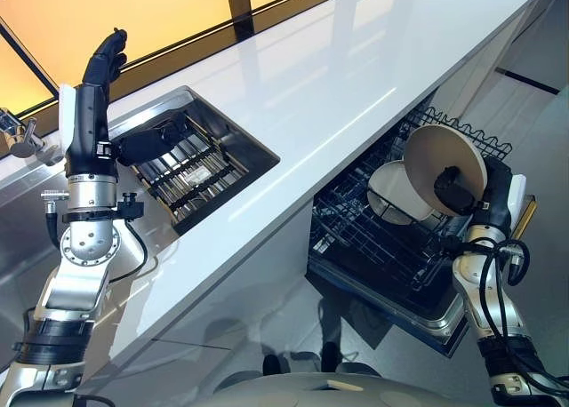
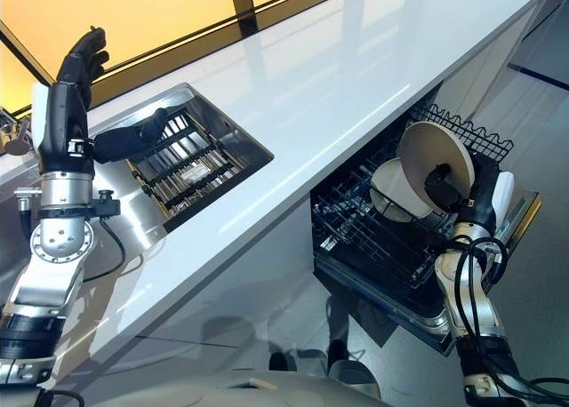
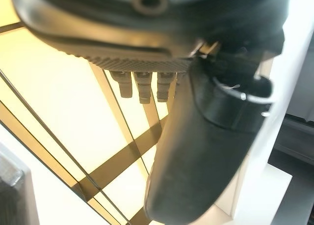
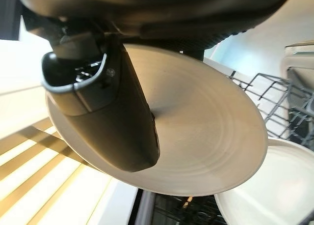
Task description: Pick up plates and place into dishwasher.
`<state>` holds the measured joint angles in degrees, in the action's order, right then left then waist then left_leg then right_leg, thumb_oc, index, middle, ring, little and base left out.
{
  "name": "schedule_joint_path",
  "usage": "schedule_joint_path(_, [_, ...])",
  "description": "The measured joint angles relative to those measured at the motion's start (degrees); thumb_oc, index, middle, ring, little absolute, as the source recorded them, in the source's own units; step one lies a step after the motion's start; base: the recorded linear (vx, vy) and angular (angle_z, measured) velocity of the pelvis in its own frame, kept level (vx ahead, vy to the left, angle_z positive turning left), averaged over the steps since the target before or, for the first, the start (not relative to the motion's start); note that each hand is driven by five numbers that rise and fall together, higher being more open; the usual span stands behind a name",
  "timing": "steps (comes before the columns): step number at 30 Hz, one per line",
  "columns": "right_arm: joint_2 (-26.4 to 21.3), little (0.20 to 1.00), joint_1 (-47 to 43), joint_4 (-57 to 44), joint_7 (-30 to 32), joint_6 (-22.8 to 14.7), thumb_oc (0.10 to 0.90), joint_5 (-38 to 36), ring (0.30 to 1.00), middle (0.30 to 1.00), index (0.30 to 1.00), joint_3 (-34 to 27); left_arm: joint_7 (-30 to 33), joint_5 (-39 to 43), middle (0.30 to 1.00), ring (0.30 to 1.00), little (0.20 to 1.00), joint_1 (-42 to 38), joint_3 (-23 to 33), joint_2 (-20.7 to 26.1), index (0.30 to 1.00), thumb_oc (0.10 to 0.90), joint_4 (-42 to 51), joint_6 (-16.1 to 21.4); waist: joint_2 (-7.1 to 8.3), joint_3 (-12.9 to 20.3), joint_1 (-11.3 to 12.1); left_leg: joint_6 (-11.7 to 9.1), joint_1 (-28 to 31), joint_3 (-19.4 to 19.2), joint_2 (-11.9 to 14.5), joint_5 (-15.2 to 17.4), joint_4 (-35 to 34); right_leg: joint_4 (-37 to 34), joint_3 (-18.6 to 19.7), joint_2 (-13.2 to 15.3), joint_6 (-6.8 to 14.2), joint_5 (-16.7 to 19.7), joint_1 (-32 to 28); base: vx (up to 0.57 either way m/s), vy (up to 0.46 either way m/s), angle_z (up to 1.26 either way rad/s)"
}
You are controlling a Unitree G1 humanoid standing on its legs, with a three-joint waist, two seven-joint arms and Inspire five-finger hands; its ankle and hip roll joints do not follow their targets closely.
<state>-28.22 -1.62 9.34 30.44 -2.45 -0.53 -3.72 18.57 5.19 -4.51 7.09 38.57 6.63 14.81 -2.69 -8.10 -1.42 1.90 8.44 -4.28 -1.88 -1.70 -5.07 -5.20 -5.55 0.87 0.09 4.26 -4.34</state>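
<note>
- My left hand [image 1: 105,59] is raised above the white glossy countertop [image 1: 338,78], fingers loosely straight, holding nothing, beside the steel sink with its slatted rack [image 1: 191,163].
- My right hand [image 1: 462,189] pinches the round beige plate [image 1: 440,158], tilted over the dark wire dishwasher rack [image 1: 373,238], just above a white plate [image 1: 396,198] already racked.

beige plate [image 1: 442,163] with faint concentric rings, white plate [image 1: 391,194] below, black wire dishwasher rack [image 1: 373,238], glossy white counter [image 1: 338,78], steel-grey sink [image 1: 191,163]

sink [image 1: 233,133] left, dishwasher rack [image 1: 373,238] right
</note>
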Motion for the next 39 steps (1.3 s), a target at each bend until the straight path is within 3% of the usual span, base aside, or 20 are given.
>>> schedule_joint_path(7, [0.2, 0.200, 0.1, 4.2, -3.3, 2.3, 0.100, 1.3, 0.300, 0.300, 0.300, 2.5, -0.5, 4.3, 0.900, 0.900, 0.900, 0.3, 0.2, -1.7, 0.900, 0.800, -2.3, 0.0, -0.06, 0.0, 0.2, 0.0, -0.2, 0.4, 0.1, 0.0, 0.0, 0.0, -0.5, 0.3, 0.0, 0.0, 0.0, 0.00, -0.006, 0.02])
schedule_joint_path(20, [0.5, 0.200, 1.1, 10.7, -11.1, 4.4, 0.100, 1.9, 0.300, 0.300, 0.300, 7.4, -2.2, 4.5, 0.900, 0.900, 0.900, 1.9, 0.2, -2.9, 0.900, 0.800, -3.2, 0.0, -0.04, 0.0, 1.8, 0.0, 0.5, 1.6, -0.1, -0.1, 0.0, 0.0, -1.9, 0.4, 0.4, -0.5, -1.2, 0.01, -0.014, 0.05])
schedule_joint_path(34, [-0.1, 0.200, -1.3, 17.8, -14.9, 12.6, 0.100, 6.3, 0.300, 0.300, 0.300, 9.6, -5.6, 5.0, 0.900, 0.900, 0.900, 2.2, 0.2, -3.0, 0.900, 0.800, -3.2, 0.0, 0.01, 0.0, 4.1, 0.0, -0.1, 4.7, -0.2, -0.4, 0.0, 0.0, -5.3, 0.9, 0.6, -1.0, -2.0, 0.03, -0.011, 0.13])
schedule_joint_path(37, [-1.0, 0.200, -2.6, 18.9, -15.9, 12.9, 0.100, 6.9, 0.300, 0.300, 0.300, 11.2, -6.0, 5.6, 0.900, 0.900, 0.900, 2.2, 0.2, -3.0, 0.900, 0.800, -3.2, -0.1, 0.08, 0.0, 4.4, 0.0, -0.1, 4.8, -0.2, -0.4, 0.0, 0.0, -5.8, 0.8, 0.6, -1.1, -2.0, 0.01, -0.007, 0.03])
schedule_joint_path(38, [-1.1, 0.258, -3.5, 19.6, -16.3, 13.2, 0.158, 7.0, 0.349, 0.349, 0.349, 11.6, -6.3, 6.1, 0.900, 0.900, 0.900, 2.2, 0.2, -3.0, 0.900, 0.800, -3.2, -0.1, 0.10, -0.1, 4.4, 0.0, -0.1, 4.8, -0.2, -0.4, 0.0, 0.0, -5.8, 0.8, 0.6, -1.1, -2.0, 0.00, 0.000, 0.00])
schedule_joint_path(39, [-1.1, 0.900, -4.0, 20.0, -16.7, 13.5, 0.800, 7.2, 0.900, 0.900, 0.900, 11.9, -6.6, 6.1, 0.900, 0.900, 0.900, 2.2, 0.1, -3.0, 0.900, 0.800, -3.2, -0.1, 0.10, -0.1, 4.4, 0.0, -0.1, 4.8, -0.2, -0.4, 0.0, 0.0, -5.7, 0.8, 0.6, -1.1, -2.0, 0.00, 0.000, 0.00])
